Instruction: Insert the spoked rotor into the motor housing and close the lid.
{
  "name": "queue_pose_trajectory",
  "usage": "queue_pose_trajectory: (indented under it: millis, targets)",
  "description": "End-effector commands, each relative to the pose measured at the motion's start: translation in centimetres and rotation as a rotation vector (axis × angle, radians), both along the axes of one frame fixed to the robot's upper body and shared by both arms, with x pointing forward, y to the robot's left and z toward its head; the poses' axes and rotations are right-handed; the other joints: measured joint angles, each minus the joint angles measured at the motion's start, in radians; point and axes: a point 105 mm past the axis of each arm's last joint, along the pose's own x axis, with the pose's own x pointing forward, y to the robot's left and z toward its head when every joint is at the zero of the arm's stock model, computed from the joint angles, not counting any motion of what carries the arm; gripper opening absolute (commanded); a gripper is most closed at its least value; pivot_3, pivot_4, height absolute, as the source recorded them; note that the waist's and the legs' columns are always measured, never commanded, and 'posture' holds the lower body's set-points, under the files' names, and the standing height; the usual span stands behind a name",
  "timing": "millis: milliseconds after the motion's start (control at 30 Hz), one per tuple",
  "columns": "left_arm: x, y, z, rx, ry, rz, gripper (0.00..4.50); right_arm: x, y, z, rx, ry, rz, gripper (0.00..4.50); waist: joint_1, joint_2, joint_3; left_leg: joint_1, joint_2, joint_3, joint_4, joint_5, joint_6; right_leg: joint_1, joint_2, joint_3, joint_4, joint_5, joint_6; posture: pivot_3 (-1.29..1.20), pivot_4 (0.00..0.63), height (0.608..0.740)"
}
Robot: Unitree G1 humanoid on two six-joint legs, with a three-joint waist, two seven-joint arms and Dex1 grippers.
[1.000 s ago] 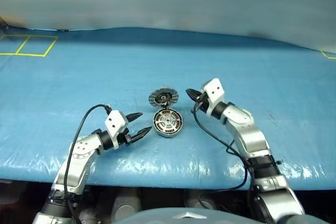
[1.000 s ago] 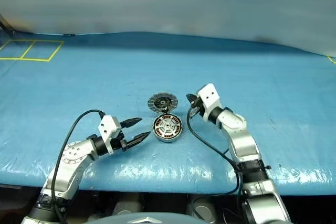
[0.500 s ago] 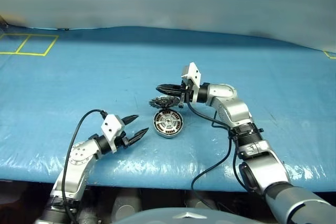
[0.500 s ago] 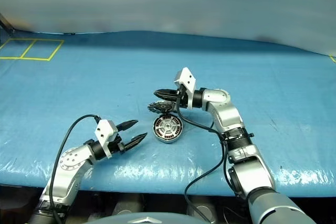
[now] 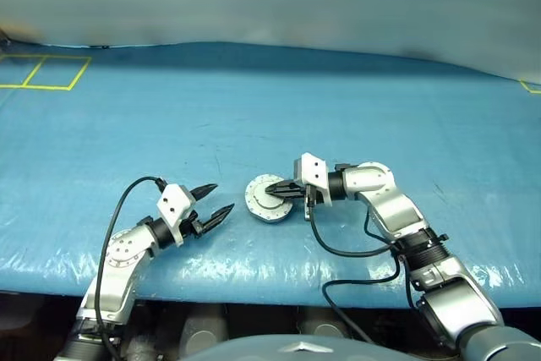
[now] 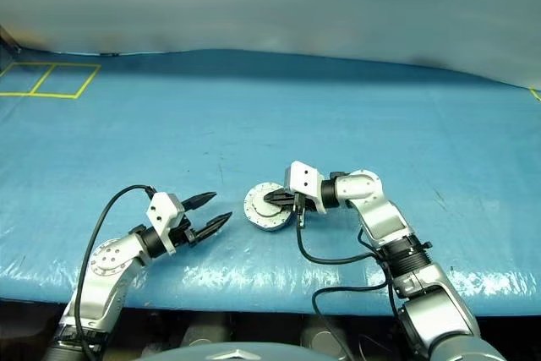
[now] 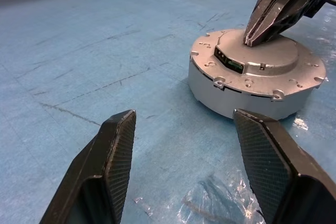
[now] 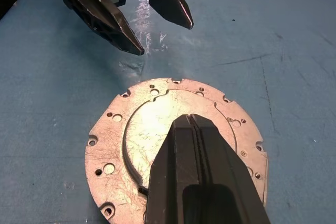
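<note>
The lid [image 8: 176, 145] lies flat on top of the motor housing [image 7: 252, 95], so the round case looks shut. I see only its plain grey outside with little holes around the edge. The spoked rotor is hidden from me. I think it sits inside, under the lid, but I cannot be sure.

The housing sits on the blue counter [image 5: 254, 107], near the front edge, between my two arms.

My right claw [image 5: 272, 190] is shut tight, with both fingers together like one pointy stick. Its tip rests on the middle of the lid. I think I hold it that way so I can push down with one firm point and press the lid into place. A shut claw is good for poking and pushing, not for grabbing.

My left claw [image 5: 211, 201] is open and holds nothing. It hangs just beside the housing, with its fingers pointing at the side of it. They do not touch it. I think it waits there so it can catch or steady the housing if it slides while I push.

The job looks almost done. What could go wrong is that the lid sits a bit crooked, or the housing slips away on the smooth blue sheet.
</note>
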Motion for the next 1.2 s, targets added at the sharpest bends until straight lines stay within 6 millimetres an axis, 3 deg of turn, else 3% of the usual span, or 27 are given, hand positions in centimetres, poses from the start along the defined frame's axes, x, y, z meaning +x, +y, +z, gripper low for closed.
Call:
queue_pose_trajectory:
  millis: [33, 200, 400, 633, 867, 1133, 1200]
  targets:
    - [0.3, -0.1, 1.0, -0.007, -0.041, -0.016, 3.12, -1.3, -0.4, -3.2, -0.071, 0.063, -0.033, 0.00, 0.001, -0.002, -0.001, 0.001, 0.000, 0.000, 0.000, 0.000, 0.000, 0.000, 0.000, 0.000, 0.000, 0.000, 0.000, 0.00, 0.150, 0.740]
    - [0.4, -0.4, 1.0, -0.011, -0.043, -0.024, 3.12, -0.8, -0.2, -3.1, 0.026, 0.025, -0.171, 0.00, -0.002, -0.007, -0.005, 0.007, 0.001, 0.001, 0.000, -0.001, -0.002, 0.001, 0.000, 0.000, -0.001, -0.001, -0.001, 0.00, 0.150, 0.740]
    - [0.1, -0.8, 0.8, -0.023, -0.030, -0.034, 3.12, -0.6, 0.2, -0.4, 0.279, 0.046, -0.321, 0.00, -0.001, -0.007, -0.005, 0.006, 0.002, 0.002, 0.000, -0.001, -0.002, 0.001, 0.000, 0.000, 0.000, -0.001, -0.001, 0.00, 0.150, 0.740]
    - [0.1, -0.9, 0.7, -0.025, -0.018, -0.048, 3.16, -2.0, 1.1, -0.6, 0.296, 0.078, -0.316, 2.25, 0.001, -0.007, -0.004, 0.003, 0.002, 0.002, -0.001, -0.001, -0.002, -0.001, 0.000, 0.000, 0.000, -0.001, -0.002, 0.00, 0.150, 0.740]
    - [0.1, -1.0, 0.6, -0.023, -0.009, -0.055, 3.16, -1.7, 1.4, -0.7, 0.289, 0.054, -0.340, 4.47, 0.001, -0.007, -0.004, 0.002, 0.002, 0.003, -0.002, -0.002, -0.002, -0.003, 0.000, 0.000, 0.000, -0.001, -0.002, 0.00, 0.150, 0.740]
    - [-0.1, -0.8, 0.5, -0.023, -0.007, -0.040, 3.16, -1.7, 1.5, -1.6, 0.263, 0.085, -0.335, 4.47, 0.002, -0.007, -0.004, 0.000, 0.003, 0.003, -0.002, -0.002, -0.002, -0.003, 0.000, 0.000, 0.000, -0.001, -0.002, 0.00, 0.150, 0.740]
    - [-0.1, -0.7, 0.4, -0.022, -0.007, -0.036, 3.16, -1.6, 1.3, -1.8, 0.256, 0.098, -0.345, 4.08, 0.001, -0.007, -0.004, 0.000, 0.003, 0.003, -0.002, -0.002, -0.002, -0.003, 0.000, 0.000, 0.000, -0.001, -0.002, 0.00, 0.150, 0.740]
